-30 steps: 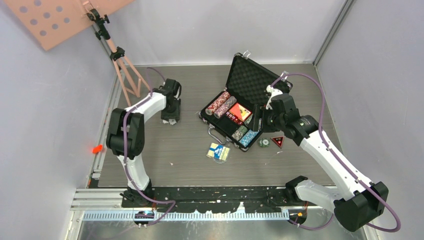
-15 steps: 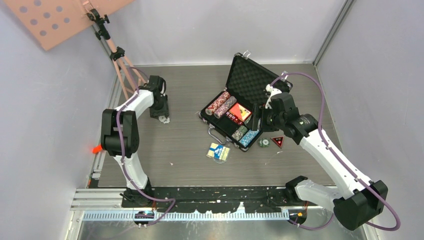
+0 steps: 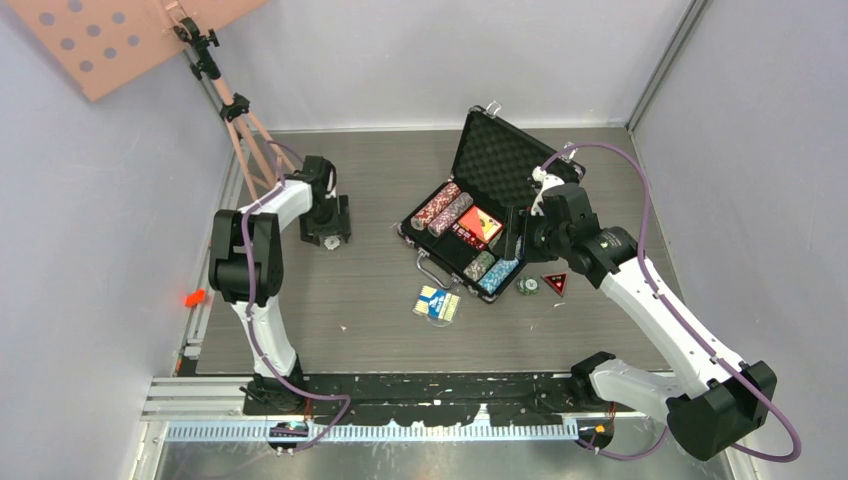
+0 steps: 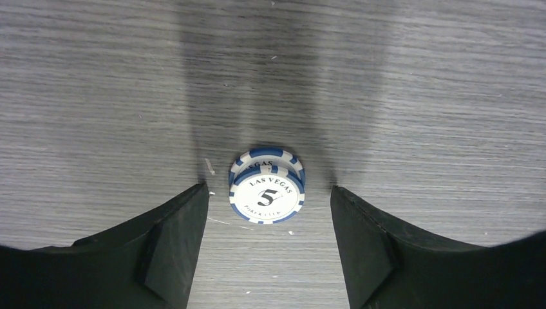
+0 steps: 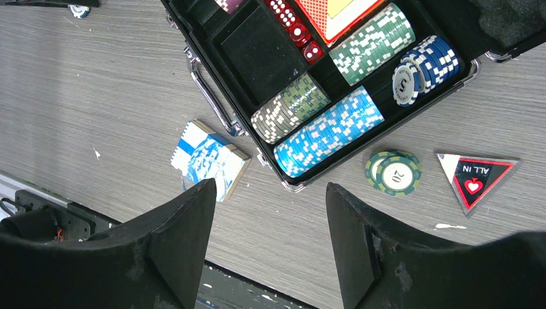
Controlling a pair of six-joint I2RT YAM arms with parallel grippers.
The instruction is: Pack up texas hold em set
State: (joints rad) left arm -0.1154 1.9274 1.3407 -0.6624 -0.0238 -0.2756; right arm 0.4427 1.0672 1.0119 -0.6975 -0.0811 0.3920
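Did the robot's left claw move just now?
Yes. In the top view, the left gripper shifted a little left, nearer the pink tripod.

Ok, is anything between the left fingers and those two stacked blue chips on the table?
Nothing visible. The blue chips lie on the table between the open left fingers, with a gap on each side.

The blue-and-white chip (image 4: 266,196) on the counter reads "LAS VEGAS" over a large "5"; the small words below are too fine to make out. The second chip (image 4: 265,156) under it shows "VEGAS" at 12 o'clock. The green chip (image 5: 393,172) bears "20". At its 3 o'clock, the triangle (image 5: 475,179) reads "ALL IN" above a heart-like sign.
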